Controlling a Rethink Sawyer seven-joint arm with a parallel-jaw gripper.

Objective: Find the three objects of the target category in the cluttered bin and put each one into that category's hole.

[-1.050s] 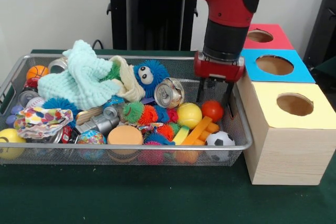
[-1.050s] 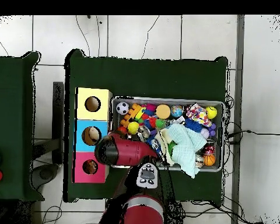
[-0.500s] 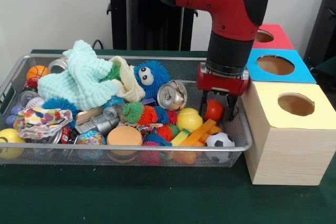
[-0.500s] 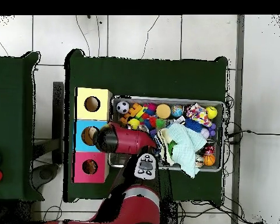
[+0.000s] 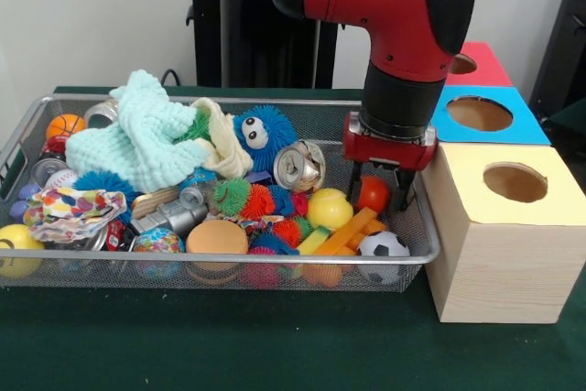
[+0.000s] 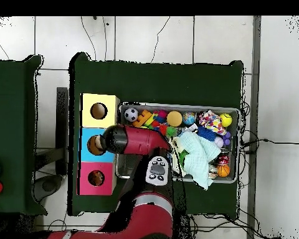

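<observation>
The claw [image 5: 377, 191] has moved level a little toward the front of the bin [image 5: 55, 109] during the last second — before it hung behind the red-orange ball [image 5: 373, 193], and now its 2 dark fingers stand one on each side of that ball, spread apart with the ball between them. I cannot tell whether the pads already touch the ball; it looks framed and not yet pinched. The ball itself sits where it was, in the corner of the bin near the boxes, just beside the yellow ball [image 5: 330, 208] and above the orange sticks [image 5: 348, 230] and the small soccer ball [image 5: 384, 244].

For the task this suggests that balls are the target category and this one is the chosen object. My judgement is that the grasp is about to be made and that none of the 3 objects is surely delivered yet. Which hole belongs to the category is not shown: the yellow box [image 5: 502, 226], the blue box [image 5: 480, 114] and the red box [image 5: 472, 63] all stand beside the bin on the green surface [image 5: 229, 345].

Much is hidden. In the overhead view the red arm [image 6: 136, 140] covers the claw, the ball and that end of the bin, and also part of the blue box. The light green cloth [image 5: 142, 139] covers whatever lies under it, and the lower layer of toys shows only through the mesh — other balls may be buried there.
</observation>
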